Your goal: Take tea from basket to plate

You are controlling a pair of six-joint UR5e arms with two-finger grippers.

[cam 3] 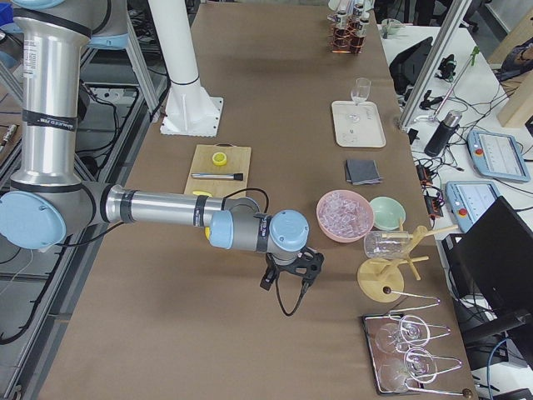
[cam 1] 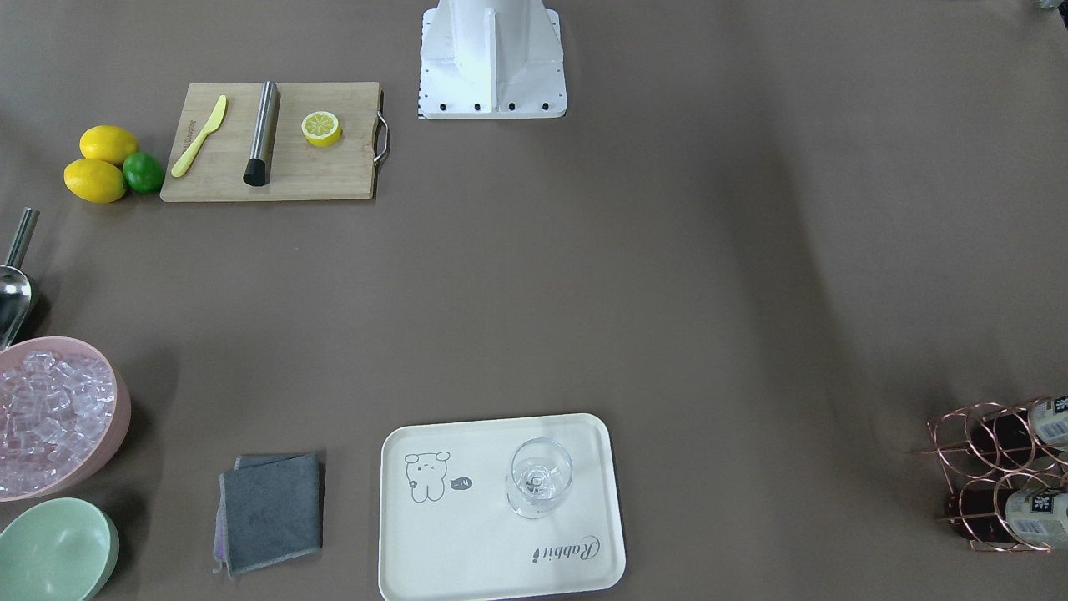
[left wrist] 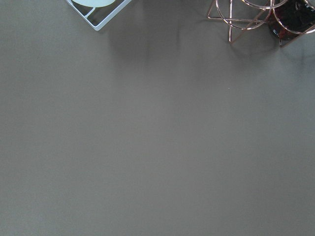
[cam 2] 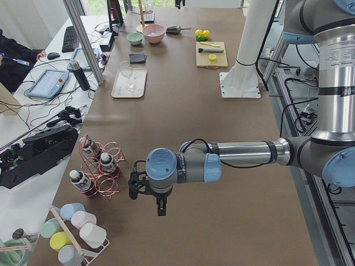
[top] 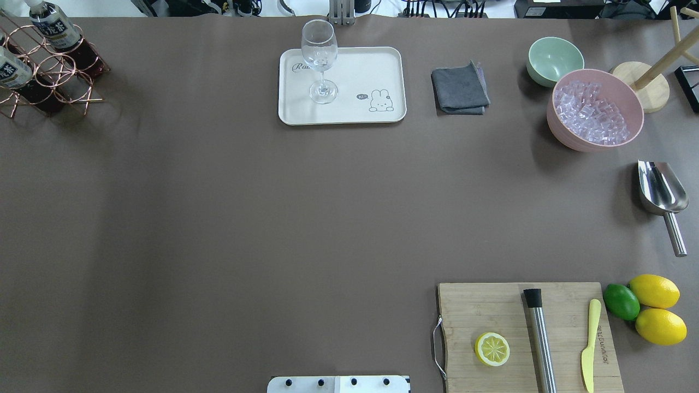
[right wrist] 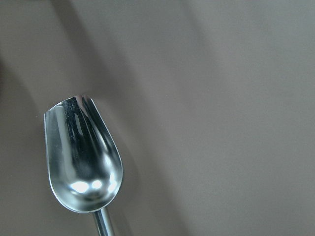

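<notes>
Inspection finding: the basket (top: 54, 70), made of thin copper-coloured wire bent into round rings, is standing at the far left corner of the matte brown table (top: 218, 218). The tea bottles (cam 2: 108, 163) are sitting slotted through its rings. They are clear plastic holding dark liquid, with white caps and pale labels, and three are showing in the left side view.

The plate (top: 355, 71), a smooth cream rectangle with rounded corners, is lying far centre, well apart from the basket. It is carrying an upright wine glass (top: 319, 54).

The left gripper (cam 2: 160, 206) is hanging over bare table near the basket, and its jaws are fully parted. The right gripper (cam 3: 290, 271) is hovering above a polished metal scoop (right wrist: 83, 157). It is released.
</notes>
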